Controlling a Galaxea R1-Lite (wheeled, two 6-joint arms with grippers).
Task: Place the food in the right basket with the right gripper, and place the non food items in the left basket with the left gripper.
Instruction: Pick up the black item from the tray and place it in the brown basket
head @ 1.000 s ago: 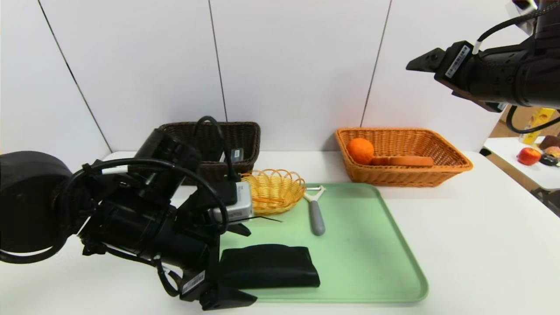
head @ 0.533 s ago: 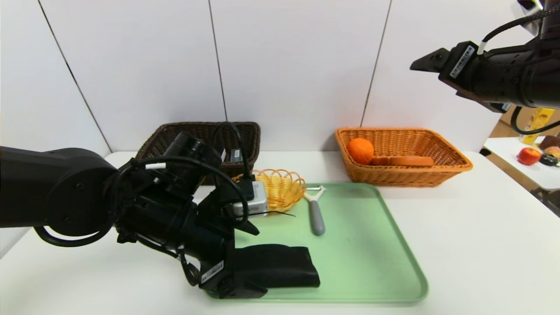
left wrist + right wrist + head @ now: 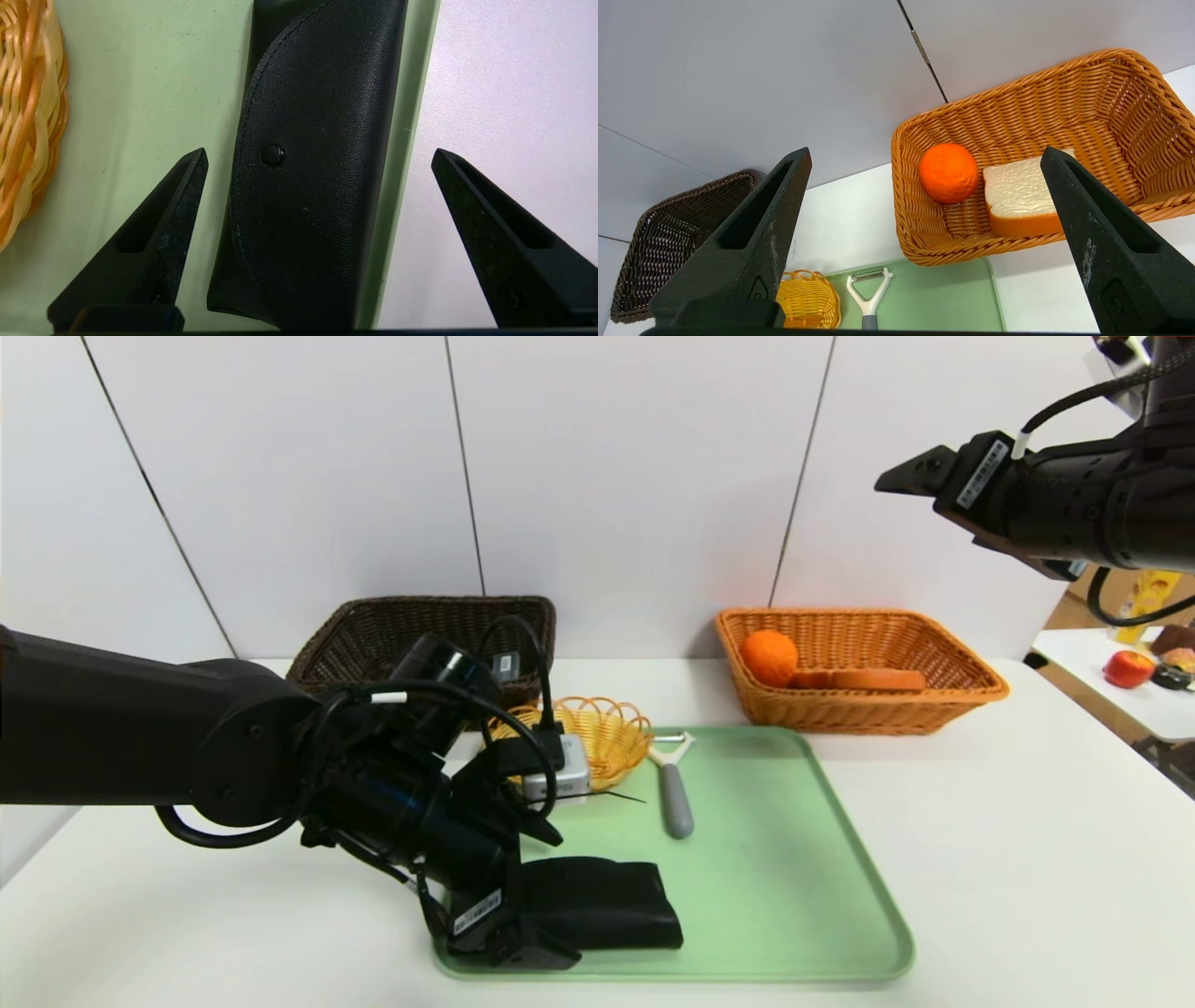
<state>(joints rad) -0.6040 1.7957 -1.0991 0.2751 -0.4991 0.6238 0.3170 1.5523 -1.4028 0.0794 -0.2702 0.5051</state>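
Observation:
A black folded pouch lies at the near edge of the green tray. My left gripper is open, one finger on each side of the pouch's left end, not touching it. A grey-handled peeler rests farther back on the tray. The orange and bread slice lie in the orange-tan right basket. The dark brown left basket holds a slim grey case. My right gripper hangs open and empty, high at the right.
A small yellow scalloped basket stands on the tray's far left corner, close behind my left wrist. A side table at the far right carries a red apple. White tabletop lies right of the tray.
My left arm has swung rightward and down, bringing its open fingers around the pouch's left end. The right arm has barely shifted.

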